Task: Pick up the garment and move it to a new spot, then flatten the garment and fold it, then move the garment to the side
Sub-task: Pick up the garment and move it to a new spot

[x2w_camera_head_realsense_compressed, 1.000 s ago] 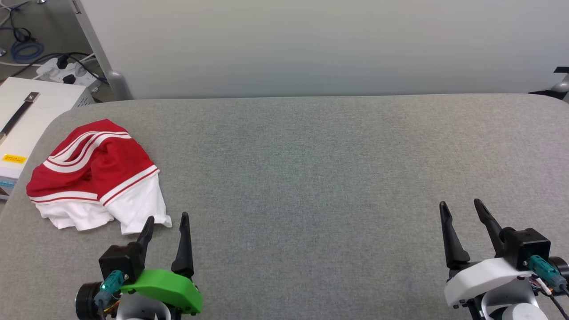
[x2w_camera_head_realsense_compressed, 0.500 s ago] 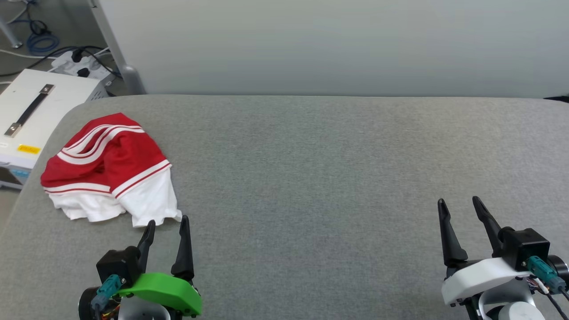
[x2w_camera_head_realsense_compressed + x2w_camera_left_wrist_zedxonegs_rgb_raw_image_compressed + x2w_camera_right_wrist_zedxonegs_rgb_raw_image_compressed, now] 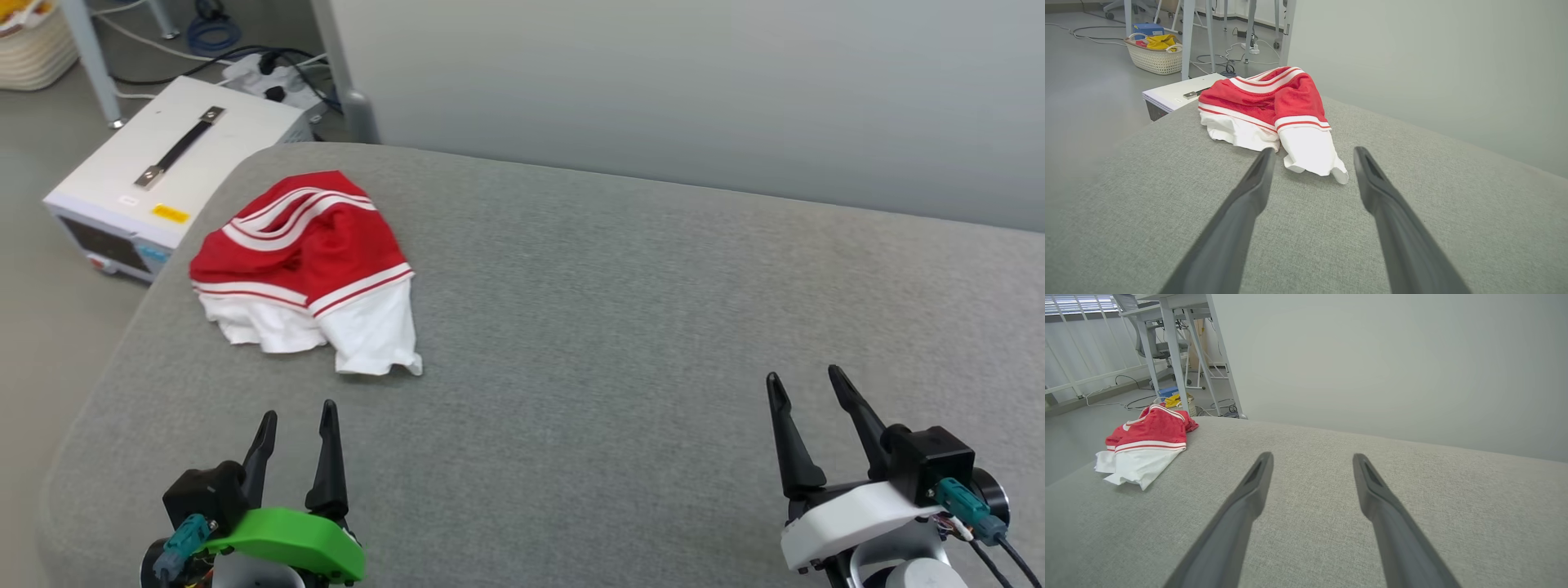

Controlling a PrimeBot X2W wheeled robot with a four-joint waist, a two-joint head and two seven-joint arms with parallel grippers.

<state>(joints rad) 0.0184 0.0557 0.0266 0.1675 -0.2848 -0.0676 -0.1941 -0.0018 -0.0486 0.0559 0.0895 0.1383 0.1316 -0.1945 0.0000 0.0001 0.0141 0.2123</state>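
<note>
A grey fabric-topped table (image 3: 612, 327) stretches across the head view. The garment (image 3: 306, 261) lies crumpled in a loose heap near the table's far left corner. It is red, with red-and-white striped bands, and its white sleeves spill out toward the robot. Any lettering is hidden in the folds.

The left tool (image 3: 298, 411) sits at the lower left, well above the table, with its two dark fingers spread wide and nothing between them. It is near the garment but not touching it. In the left wrist view, the garment (image 3: 1274, 106) lies just beyond the fingertips of the left tool (image 3: 1314, 150), a white sleeve end showing between them.

The right tool (image 3: 803, 374) sits at the lower right, well apart from the garment, also spread wide and empty. In the right wrist view, the right tool (image 3: 1312, 455) points across bare table, and the garment (image 3: 1149, 441) lies far off to the left.

A white box (image 3: 163, 180) with a dark handle stands on the floor beside the table's left corner. A pale basket (image 3: 1154, 61) stands farther back. A plain grey panel (image 3: 694, 90) rises behind the table.
</note>
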